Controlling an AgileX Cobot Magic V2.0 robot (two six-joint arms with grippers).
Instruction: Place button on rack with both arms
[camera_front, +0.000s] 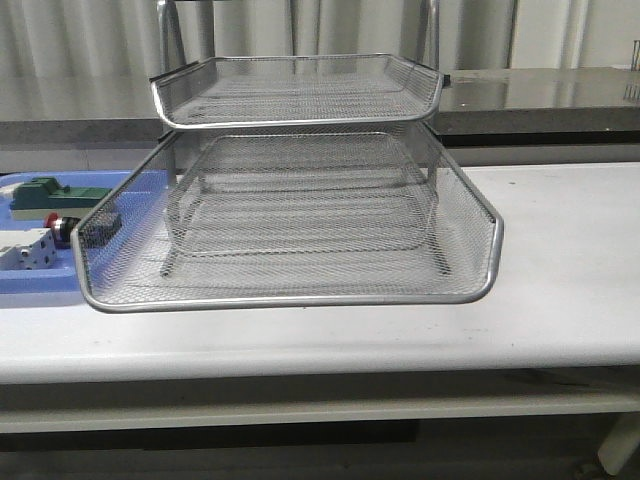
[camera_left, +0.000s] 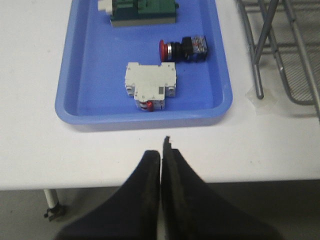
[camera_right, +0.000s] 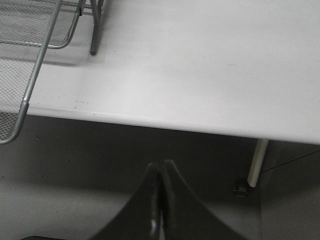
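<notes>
Red-capped button (camera_left: 183, 48) lies on its side in the blue tray (camera_left: 85, 85), upper centre of the left wrist view, beside the rack (camera_left: 280, 50). Left gripper (camera_left: 161, 150) and right gripper (camera_right: 160, 172) both have fingers pressed together, holding nothing.

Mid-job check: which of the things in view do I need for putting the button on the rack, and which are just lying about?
Needed:
- button, lying in the blue tray
- rack, on the table beside the tray
- left gripper, shut, short of the tray
- right gripper, shut, off the table edge

Lying about:
- blue tray
- white switch
- green block
</notes>
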